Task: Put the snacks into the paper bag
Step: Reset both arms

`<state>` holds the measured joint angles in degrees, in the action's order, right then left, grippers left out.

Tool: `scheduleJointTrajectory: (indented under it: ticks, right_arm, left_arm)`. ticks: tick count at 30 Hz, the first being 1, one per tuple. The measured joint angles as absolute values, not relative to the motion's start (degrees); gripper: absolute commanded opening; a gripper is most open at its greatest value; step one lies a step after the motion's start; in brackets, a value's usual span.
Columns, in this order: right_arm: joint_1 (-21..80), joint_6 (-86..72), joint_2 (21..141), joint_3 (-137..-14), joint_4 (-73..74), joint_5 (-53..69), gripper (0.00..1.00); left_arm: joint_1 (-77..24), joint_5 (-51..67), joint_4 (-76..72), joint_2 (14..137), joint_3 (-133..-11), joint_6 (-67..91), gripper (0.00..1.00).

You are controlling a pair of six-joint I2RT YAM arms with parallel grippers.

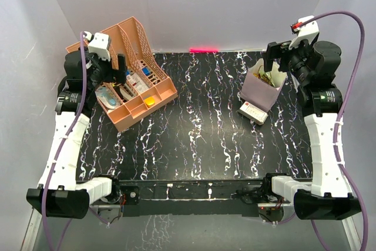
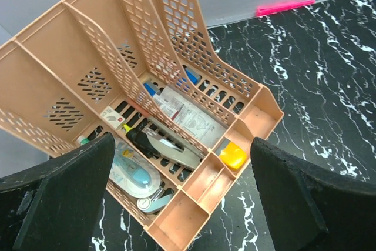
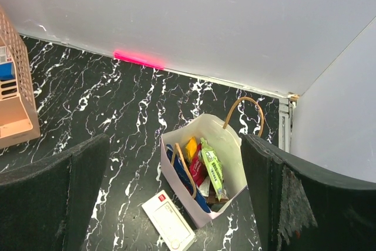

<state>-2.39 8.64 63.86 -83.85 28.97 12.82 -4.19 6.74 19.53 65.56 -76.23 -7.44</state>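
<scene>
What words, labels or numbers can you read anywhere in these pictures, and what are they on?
None is legible.
White box: red mark and fine print, too small to read.
White packet in the peach organiser: printing blurred.
Snacks in the paper bag: print too small to read.

No print is legible, even on the white box (image 3: 169,220).

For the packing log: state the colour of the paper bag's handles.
Tan brown handles on the pale paper bag, clearest in the right wrist view.
</scene>
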Motion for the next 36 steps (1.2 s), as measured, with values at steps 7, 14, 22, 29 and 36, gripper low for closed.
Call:
scheduleJointTrajectory:
  ticks: [7,14,22,29,36]
  right_arm:
    - [-2.7,8.6,61.7,-83.6,29.3,12.8,0.98]
    - [-2.9,8.6,60.3,-82.0,29.3,12.6,0.99]
    - [-3.5,8.6,60.0,-80.7,29.5,11.9,0.99]
    - [-3.5,8.4,60.0,-80.7,29.5,12.3,0.98]
    - [-3.6,8.5,60.0,-80.6,29.5,12.3,0.98]
  left_arm:
    - [-4.2,10.1,21.1,64.4,-76.5,-7.5,0.98]
    - [-4.2,10.2,21.1,63.0,-76.5,-7.3,0.98]
    - [-3.9,10.6,20.5,62.6,-74.4,-6.8,0.99]
    - [-3.9,10.6,20.2,62.5,-73.9,-6.8,0.98]
    - [-3.9,10.6,20.2,62.5,-73.9,-6.8,0.98]
